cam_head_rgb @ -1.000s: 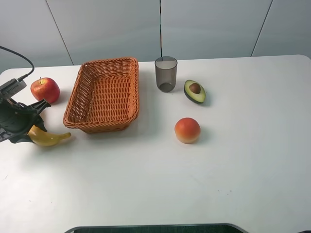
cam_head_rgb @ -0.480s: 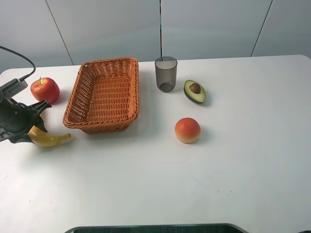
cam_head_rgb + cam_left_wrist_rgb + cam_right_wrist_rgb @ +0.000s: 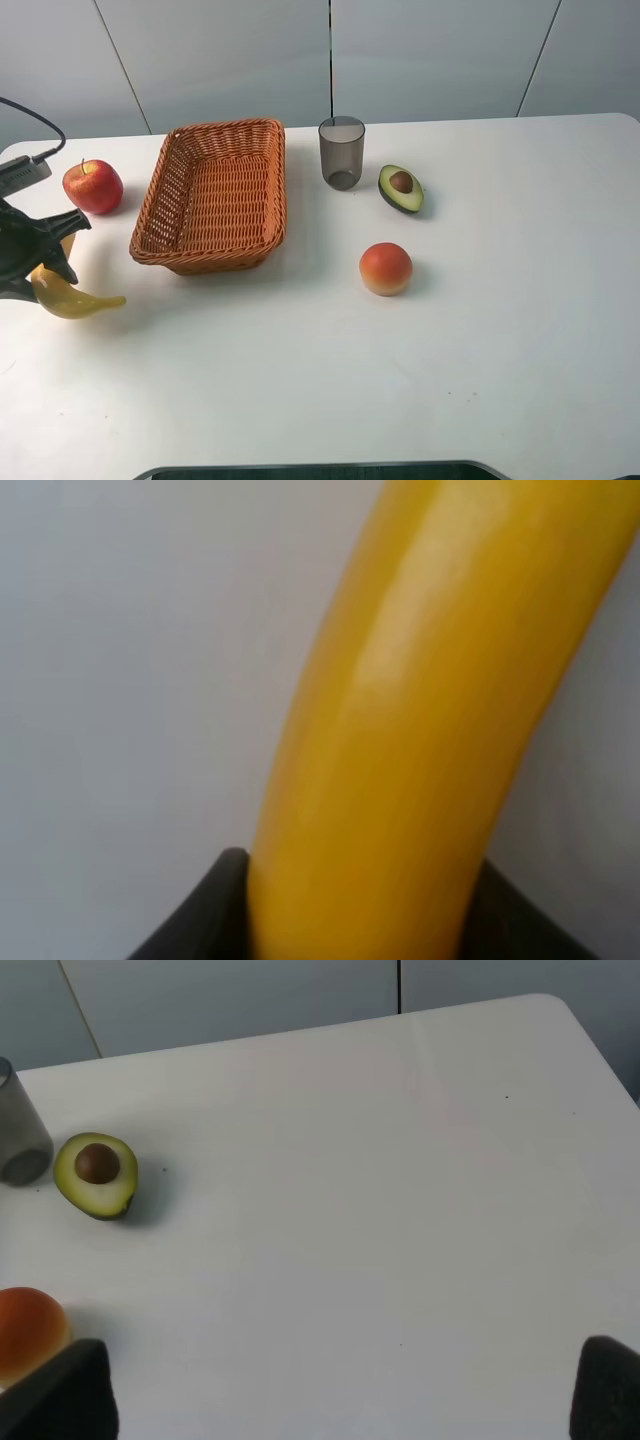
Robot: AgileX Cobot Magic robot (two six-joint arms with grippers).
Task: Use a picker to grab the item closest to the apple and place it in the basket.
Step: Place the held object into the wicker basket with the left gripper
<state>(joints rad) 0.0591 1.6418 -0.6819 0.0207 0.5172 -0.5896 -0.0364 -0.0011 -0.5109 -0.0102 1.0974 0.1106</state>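
A yellow banana [image 3: 72, 300] hangs in my left gripper [image 3: 48, 265], which is shut around its middle at the table's far left. Up close, the banana [image 3: 430, 730] fills the left wrist view, pinched between the dark fingers [image 3: 205, 915]. The red apple [image 3: 93, 186] rests just behind the gripper. The woven basket [image 3: 215, 128] stands to the right of the apple, with nothing inside. My right gripper [image 3: 330, 1410] stays open, its fingertips far apart over bare table; the exterior high view does not show it.
A grey cup [image 3: 342, 152] stands to the right of the basket. A halved avocado [image 3: 401, 188] lies right of the cup, and an orange-red peach [image 3: 386, 268] sits mid-table. The table's left edge is close to the left gripper.
The left gripper has shifted left with the banana in its grip. The banana's free tip has swung away from the basket. Nothing else moved.
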